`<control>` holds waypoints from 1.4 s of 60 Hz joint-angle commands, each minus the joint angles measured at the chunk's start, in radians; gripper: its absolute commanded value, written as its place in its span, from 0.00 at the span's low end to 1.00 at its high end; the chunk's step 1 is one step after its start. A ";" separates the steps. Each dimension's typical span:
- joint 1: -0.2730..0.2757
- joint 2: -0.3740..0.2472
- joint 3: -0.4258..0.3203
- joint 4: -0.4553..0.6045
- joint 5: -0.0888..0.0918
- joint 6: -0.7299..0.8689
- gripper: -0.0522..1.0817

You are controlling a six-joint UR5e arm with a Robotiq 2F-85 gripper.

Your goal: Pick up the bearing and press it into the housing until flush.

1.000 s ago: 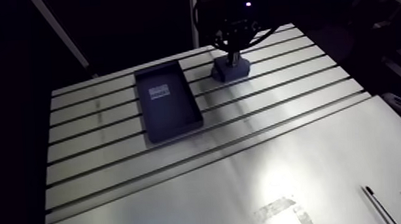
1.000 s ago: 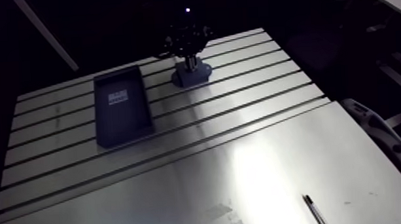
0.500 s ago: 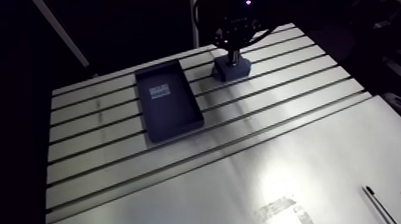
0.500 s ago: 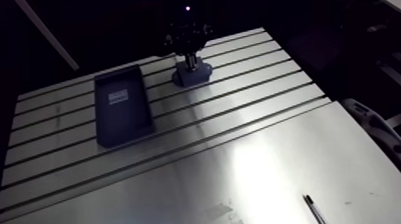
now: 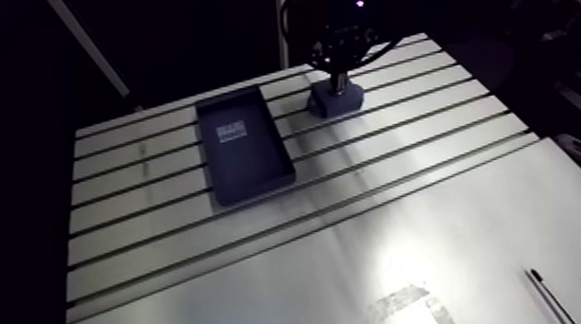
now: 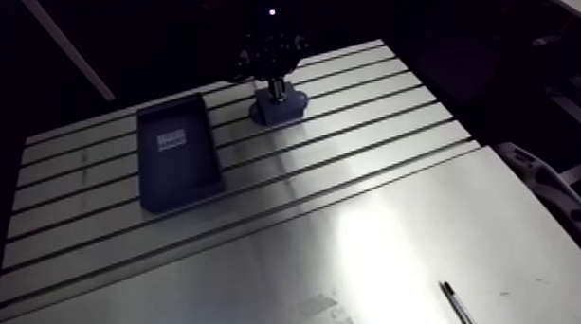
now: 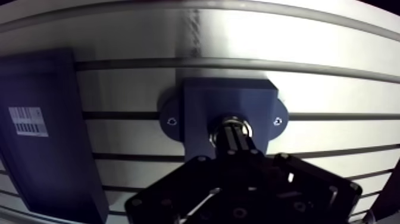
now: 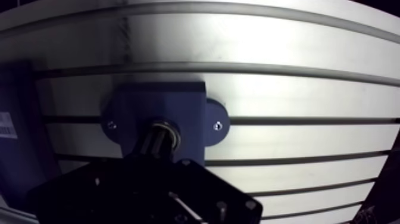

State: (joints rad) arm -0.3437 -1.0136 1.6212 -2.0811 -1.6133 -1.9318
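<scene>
The slotted desk (image 5: 430, 223) fills most of the arm view. A dark blue tray (image 5: 252, 171) lies upper left of centre, and the blue housing (image 5: 327, 103) sits to its right, near the top. The end effector (image 7: 236, 138) stands over the housing with its fingers drawn together, tips down on the bearing (image 7: 246, 126), which sits in the housing's bore. A pen (image 5: 548, 297) lies at lower right.

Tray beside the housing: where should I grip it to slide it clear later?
Probably a long side wall of the tray, from straight above, with one of the jaws inside and one outside: it lies flat, open-topped, with thin upright walls.
</scene>
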 commanded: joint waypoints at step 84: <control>0.000 0.001 0.011 -0.006 0.000 0.001 0.99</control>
State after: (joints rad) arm -0.3444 -1.0134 1.6288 -2.0859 -1.6129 -1.9317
